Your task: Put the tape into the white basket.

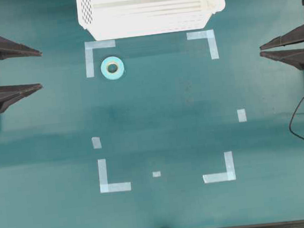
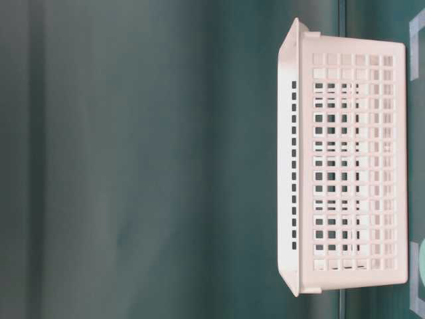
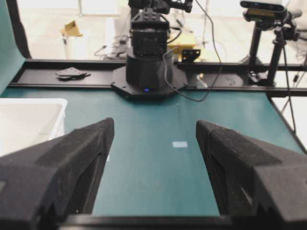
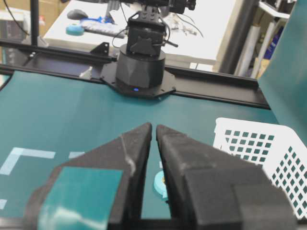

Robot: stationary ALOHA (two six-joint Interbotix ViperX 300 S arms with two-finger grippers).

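While both arms sit drawn back at the table's side edges, the black left gripper (image 1: 37,68) at the far left of the overhead view stands with its jaws spread wide, holding nothing. Further right, the small light-teal ring-shaped roll of tape (image 1: 112,68) lies flat on the dark teal table (image 1: 162,113), just inside the upper-left L-shaped corner mark of pale-blue tape strips (image 1: 93,54) — well apart from either pair of jaws. Just beyond it, at the top edge, stands the large white rectangular plastic basket (image 1: 149,25) with perforated sides, near the roll but not touching it. At the far right, the black right gripper (image 1: 263,49) has its jaws drawn close, only a thin slit between the tips, nothing gripped. Its wrist view shows the roll partly peeking out past those fingertips — ahead of them, on the table.
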